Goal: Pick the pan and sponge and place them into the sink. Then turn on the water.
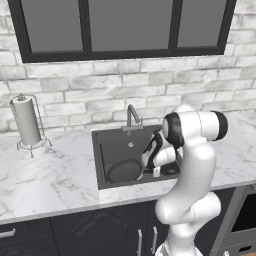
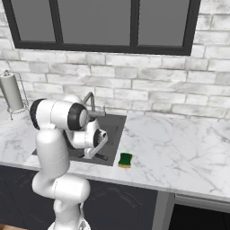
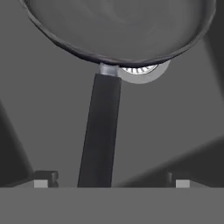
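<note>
Two spread fingers (image 3: 46, 178) astride the pan (image 3: 118, 30) handle over the sink (image 1: 102, 145); sponge (image 2: 125, 159) on the right-view counter (image 2: 179, 152).

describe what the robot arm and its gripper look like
The arm is glossy white with rounded, tube-like links and dark grey-black bands at the joints. No cables or markings are visible. The gripper has two small dark finger tips with light grey pads, seen in the hand view.

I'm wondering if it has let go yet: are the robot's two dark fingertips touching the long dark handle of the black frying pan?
Apart. In the hand view the fingertips stand wide on both sides of the pan's handle, with sink floor showing between.
</note>
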Available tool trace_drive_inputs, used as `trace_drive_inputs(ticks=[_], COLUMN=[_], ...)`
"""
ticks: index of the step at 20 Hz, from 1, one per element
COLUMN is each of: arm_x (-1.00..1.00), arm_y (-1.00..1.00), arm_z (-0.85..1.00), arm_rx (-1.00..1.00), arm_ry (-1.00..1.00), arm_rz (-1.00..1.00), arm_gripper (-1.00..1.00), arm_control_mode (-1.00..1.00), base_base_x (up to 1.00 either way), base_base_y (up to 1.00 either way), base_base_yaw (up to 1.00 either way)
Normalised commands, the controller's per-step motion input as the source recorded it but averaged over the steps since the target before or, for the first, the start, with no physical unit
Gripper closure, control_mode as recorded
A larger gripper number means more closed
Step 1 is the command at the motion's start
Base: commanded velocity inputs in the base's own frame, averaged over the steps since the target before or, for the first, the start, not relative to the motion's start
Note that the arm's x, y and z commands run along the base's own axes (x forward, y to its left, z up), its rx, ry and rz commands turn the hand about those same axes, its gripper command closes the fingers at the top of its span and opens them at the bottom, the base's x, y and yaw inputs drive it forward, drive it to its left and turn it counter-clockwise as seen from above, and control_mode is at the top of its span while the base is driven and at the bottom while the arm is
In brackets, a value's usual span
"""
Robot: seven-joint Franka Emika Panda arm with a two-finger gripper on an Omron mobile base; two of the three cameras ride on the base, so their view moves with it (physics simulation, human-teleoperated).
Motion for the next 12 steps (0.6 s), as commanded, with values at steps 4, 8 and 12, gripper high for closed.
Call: trace_drive_inputs(ticks=[4, 8, 12], arm_x=[-0.07, -0.1, -0.06], arm_y=[0.0, 0.0, 0.0], arm_z=[0.39, 0.44, 0.47], arm_rx=[0.02, 0.03, 0.03], arm_ry=[-0.02, 0.0, -0.01], arm_rz=[0.01, 0.01, 0.01], arm_gripper=[-1.0, -1.0, -1.0], arm_control_mode=[-1.0, -1.0, -1.0], base_base_x=[0.0, 0.0, 0.0], base_base_y=[0.0, 0.0, 0.0], base_base_yaw=[0.0, 0.0, 0.0])
